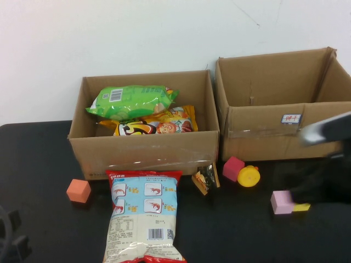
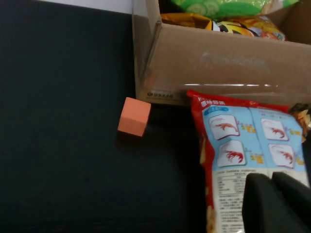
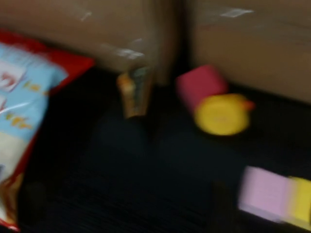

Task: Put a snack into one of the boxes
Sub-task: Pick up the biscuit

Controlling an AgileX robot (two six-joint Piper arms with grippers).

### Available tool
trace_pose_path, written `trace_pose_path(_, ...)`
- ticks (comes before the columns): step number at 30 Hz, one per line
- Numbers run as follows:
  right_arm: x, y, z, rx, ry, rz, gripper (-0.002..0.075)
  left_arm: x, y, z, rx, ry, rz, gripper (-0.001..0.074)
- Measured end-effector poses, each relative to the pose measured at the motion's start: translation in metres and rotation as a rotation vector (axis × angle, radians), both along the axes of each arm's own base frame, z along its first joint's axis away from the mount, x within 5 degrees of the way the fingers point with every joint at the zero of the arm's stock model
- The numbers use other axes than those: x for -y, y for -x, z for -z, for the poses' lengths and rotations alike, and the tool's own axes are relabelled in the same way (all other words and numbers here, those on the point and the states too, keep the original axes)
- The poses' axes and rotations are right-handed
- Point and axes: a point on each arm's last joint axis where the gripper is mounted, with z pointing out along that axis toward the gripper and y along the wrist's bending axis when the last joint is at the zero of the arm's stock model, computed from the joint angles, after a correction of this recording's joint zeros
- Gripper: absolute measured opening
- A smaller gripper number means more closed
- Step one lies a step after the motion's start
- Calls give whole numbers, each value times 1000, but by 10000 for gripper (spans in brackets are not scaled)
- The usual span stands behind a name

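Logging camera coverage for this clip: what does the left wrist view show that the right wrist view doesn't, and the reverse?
Only the left wrist view: the orange cube, the snack bags inside the left box and the left gripper. Only the right wrist view: the red block, the yellow toy and the pink block. Both: the shrimp chip bag, the small snack packet and cardboard. The blurred right gripper appears only in the high view.

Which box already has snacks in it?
The left box: green bag and orange bag inside. The right box shows none.
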Motion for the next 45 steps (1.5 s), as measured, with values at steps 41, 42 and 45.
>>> trace_pose_path(41,-126,-133,140,-129,38,-33,414,-1,0,1,2,-66,21,7)
trace_pose_path(42,-126,-134,139,-126,36,-33,391,-1,0,1,2,-66,21,7)
trace_pose_path(45,-128,-134,138,-129,33,-39,255,-1,0,1,2,-66,22,7)
